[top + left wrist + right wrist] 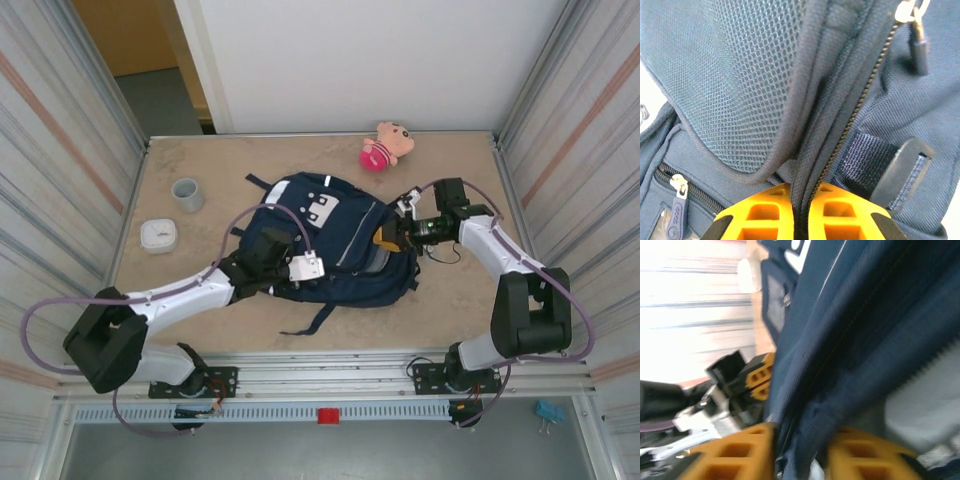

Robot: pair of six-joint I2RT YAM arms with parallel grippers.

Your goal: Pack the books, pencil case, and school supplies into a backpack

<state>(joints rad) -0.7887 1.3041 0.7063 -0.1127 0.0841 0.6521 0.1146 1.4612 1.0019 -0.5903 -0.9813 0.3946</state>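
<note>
So here's where we're at: the backpack (330, 235) lies flat between our 2 grippers. The left gripper (800, 195) is pinched tight on a thick seam fold. Right beside it is the zipper (875, 75), which runs up and away from the fingertips to the right. The right gripper (802, 440) has a fold of navy fabric between its fingers, which stand a bit apart. That shot is so smeared we can't tell if it's clamped or loose.

What could go wrong, we reckon: the left pinch only has the seam's edge, so a hard tug may let it slide out. And if the right side isn't gripping, 1 arm pulling alone would just drag the bag across the table (460, 300) instead of spreading the mouth.

View-wise, the left wrist gives us the zipper teeth, the mesh panel (745, 75) above the fingers and a buckle (900, 170) off to their right. The top camera misses all that but shows both arms' reach, plus the plush toy (385, 146) beyond the right gripper.
</note>
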